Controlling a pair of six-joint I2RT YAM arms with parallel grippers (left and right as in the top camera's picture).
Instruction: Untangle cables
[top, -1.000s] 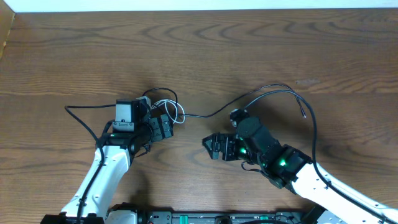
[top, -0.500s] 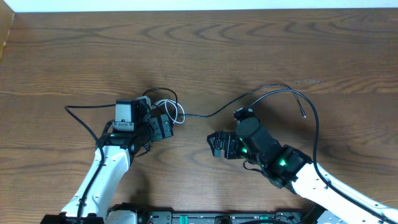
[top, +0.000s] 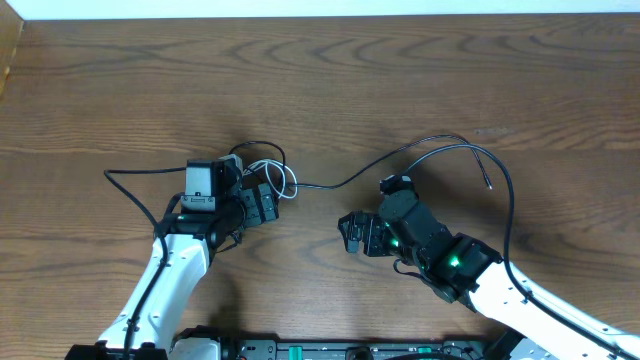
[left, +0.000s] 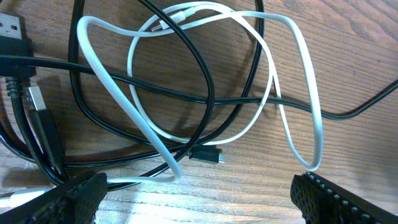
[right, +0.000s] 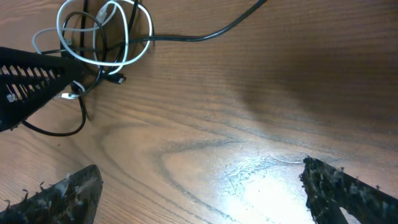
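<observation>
The cables lie in a tangle (top: 266, 172) left of the table's middle, directly beyond my left gripper (top: 267, 198). In the left wrist view a white cable (left: 314, 102) loops over and under black cables (left: 161, 92), and a small black plug (left: 205, 154) lies near the front. My left gripper (left: 199, 208) stands open over bare wood just short of the loops. One long black cable (top: 440, 150) runs right from the tangle to a free end (top: 490, 185). My right gripper (top: 347, 234) (right: 199, 199) is open and empty, apart from the tangle (right: 99, 37) on its left side.
A thick black arm cable (top: 130, 180) loops out left of the left arm. The arms' base rail (top: 340, 350) lines the front edge. A pale strip (top: 320, 8) borders the wooden table (top: 400, 80) at the back.
My right gripper has drawn back a little to the right, away from the tangle. The left arm and the cables have not moved.
</observation>
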